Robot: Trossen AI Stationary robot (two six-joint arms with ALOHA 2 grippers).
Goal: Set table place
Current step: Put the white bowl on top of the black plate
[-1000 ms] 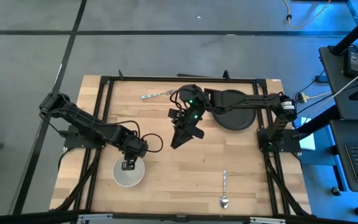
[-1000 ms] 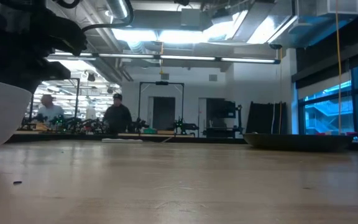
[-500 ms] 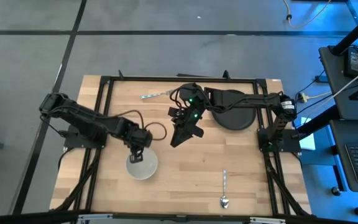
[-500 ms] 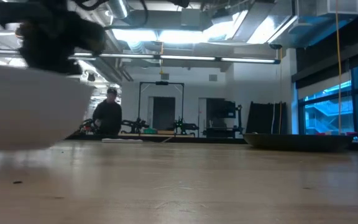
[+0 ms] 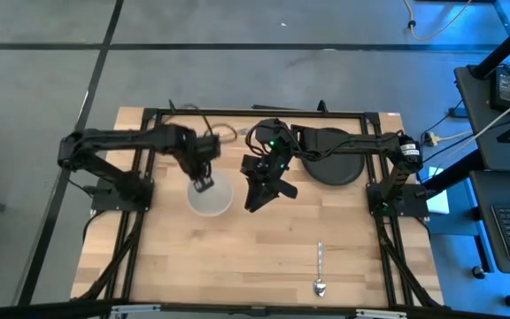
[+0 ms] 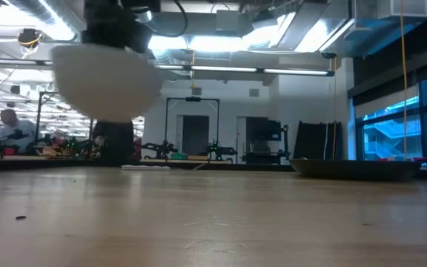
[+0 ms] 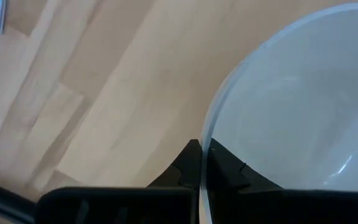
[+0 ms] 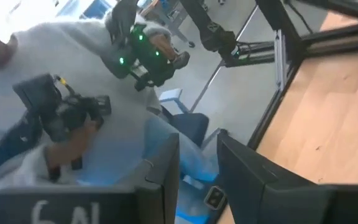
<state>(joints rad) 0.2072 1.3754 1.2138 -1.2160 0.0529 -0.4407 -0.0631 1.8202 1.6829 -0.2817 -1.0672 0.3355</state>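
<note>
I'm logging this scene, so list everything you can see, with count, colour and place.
table: one, pale wood, black frame rails.
bowl: one, white, lifted off the table, left of centre.
plate: one, black, far right of the table.
spoon: one, silver, near edge, right of centre.
fork: one, silver, far edge, left of centre, partly hidden.
people: at least two, one in the room behind, one close to the table.
left gripper: shut on the bowl's rim.
right gripper: open, mid-table, beside the bowl.

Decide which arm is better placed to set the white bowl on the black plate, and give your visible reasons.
The left. Its gripper is already shut on the white bowl's rim, holding it clear of the table. The right gripper holds nothing and hangs between bowl and black plate, so it may need to move aside.
</note>
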